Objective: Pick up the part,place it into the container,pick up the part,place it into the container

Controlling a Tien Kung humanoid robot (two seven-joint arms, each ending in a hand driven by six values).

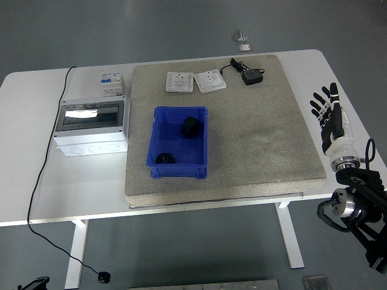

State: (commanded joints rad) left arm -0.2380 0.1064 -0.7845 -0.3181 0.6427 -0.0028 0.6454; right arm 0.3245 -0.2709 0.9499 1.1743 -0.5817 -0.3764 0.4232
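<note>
Parts, both black: one (190, 126) lies at the far end of the blue bin (158, 136), the other (164, 159) at its near end, so the task looks complete. The bin sits on a grey mat (260, 139) on the white table (24, 181). The right hand (329, 118) hovers over the table's right edge, fingers spread and empty, well apart from the bin. A good finish would be withdrawing clear of the mat (only a bit of the left arm shows). No writing is legible on the breaker (111, 83), enclosure (92, 126) or two switch plates (179, 81).
</note>
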